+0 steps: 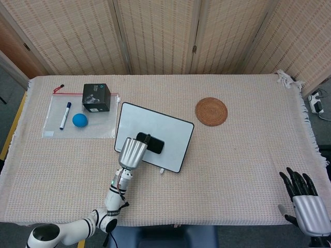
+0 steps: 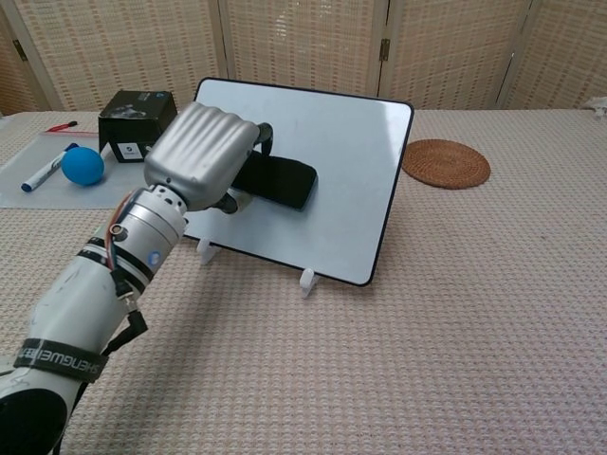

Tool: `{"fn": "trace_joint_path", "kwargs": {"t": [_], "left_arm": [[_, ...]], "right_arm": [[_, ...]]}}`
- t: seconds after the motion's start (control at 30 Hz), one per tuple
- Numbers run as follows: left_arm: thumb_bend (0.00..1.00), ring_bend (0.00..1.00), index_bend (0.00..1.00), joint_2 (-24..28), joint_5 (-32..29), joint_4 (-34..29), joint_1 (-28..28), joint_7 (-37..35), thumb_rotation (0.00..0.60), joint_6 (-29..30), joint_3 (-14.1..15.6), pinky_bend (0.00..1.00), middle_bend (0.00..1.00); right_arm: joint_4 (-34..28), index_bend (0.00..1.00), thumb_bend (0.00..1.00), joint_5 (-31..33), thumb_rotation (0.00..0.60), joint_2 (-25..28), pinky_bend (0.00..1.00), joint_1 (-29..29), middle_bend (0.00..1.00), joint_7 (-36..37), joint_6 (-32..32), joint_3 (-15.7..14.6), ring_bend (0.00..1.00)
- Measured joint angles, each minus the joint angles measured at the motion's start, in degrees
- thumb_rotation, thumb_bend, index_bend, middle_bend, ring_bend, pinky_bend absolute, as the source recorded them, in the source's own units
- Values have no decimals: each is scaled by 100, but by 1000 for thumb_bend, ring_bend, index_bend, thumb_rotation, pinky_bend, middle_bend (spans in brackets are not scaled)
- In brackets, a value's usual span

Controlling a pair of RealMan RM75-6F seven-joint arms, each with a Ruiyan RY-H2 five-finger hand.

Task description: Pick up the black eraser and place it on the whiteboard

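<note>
The whiteboard point(image 1: 170, 129) point(image 2: 351, 142) lies slightly tilted on small white feet at the table's middle left. On its surface rests the black eraser point(image 1: 154, 144) point(image 2: 283, 181). My left hand point(image 1: 131, 152) point(image 2: 201, 152) covers the eraser's left end, with fingers curled over it and gripping it. Only the right part of the eraser shows beyond the hand. My right hand point(image 1: 305, 199) hovers at the table's near right corner, fingers spread and holding nothing; the chest view does not show it.
A clear pouch point(image 1: 54, 121) at the left holds a marker point(image 1: 65, 115) point(image 2: 45, 172) and a blue ball point(image 1: 79, 120) point(image 2: 82, 165), with a black box point(image 1: 96, 97) point(image 2: 137, 123) on its far edge. A woven coaster point(image 1: 211, 111) point(image 2: 446, 163) sits right of the whiteboard.
</note>
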Motion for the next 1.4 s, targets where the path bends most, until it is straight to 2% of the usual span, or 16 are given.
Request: {"fn": "trace_joint_path", "kwargs": {"t": [0.43, 0.63, 0.83, 1.0, 1.03, 1.07, 1.13, 1.2, 1.27, 1.3, 1.4], "left_arm": [[201, 1000, 336, 201, -233, -581, 101, 517, 600, -218, 33, 1000, 1000], [193, 1000, 280, 336, -311, -1013, 188, 792, 600, -222, 66, 1000, 1000], [189, 1000, 224, 673, -288, -1800, 433, 976, 600, 59, 141, 1000, 1000], [184, 1000, 188, 1263, -187, -2792, 768, 1050, 600, 374, 308, 1000, 1000], [182, 981, 178, 1388, -172, -2976, 847, 1045, 600, 439, 350, 1000, 1000], [179, 919, 165, 1582, -160, -3245, 987, 1034, 600, 553, 425, 1000, 977], [177, 737, 142, 1939, -137, -3713, 1240, 1005, 600, 737, 583, 922, 828], [178, 499, 120, 2446, -95, -4292, 1580, 906, 600, 962, 823, 665, 558], [178, 233, 97, 2990, -45, -4756, 1950, 656, 600, 1174, 1115, 333, 274], [178, 137, 84, 3210, -14, -4887, 2089, 499, 600, 1249, 1240, 212, 178], [179, 28, 62, 3736, 187, -5075, 2498, -192, 600, 1524, 1641, 54, 84]], "right_arm": [[13, 0, 311, -50, 600, -16, 0, -29, 0, -18, 56, -15, 0], [21, 0, 312, -55, 600, -16, 0, -32, 0, -21, 57, -17, 0], [28, 0, 311, -80, 600, -26, 0, -21, 0, -64, 28, -29, 0], [36, 0, 310, -143, 600, -44, 0, -23, 0, -112, 34, -51, 0], [39, 0, 311, -160, 600, -51, 0, -22, 0, -131, 33, -58, 0], [43, 0, 311, -189, 600, -67, 0, -20, 0, -173, 23, -70, 0], [48, 0, 311, -223, 600, -100, 0, -17, 0, -254, 7, -86, 0], [54, 0, 312, -258, 600, -144, 0, -15, 0, -343, -12, -103, 0], [62, 0, 311, -306, 600, -184, 0, -15, 0, -425, -18, -119, 0], [68, 0, 310, -331, 600, -202, 0, -16, 0, -459, -18, -126, 0], [89, 0, 311, -411, 600, -251, 0, -19, 0, -512, -13, -151, 0]]}}
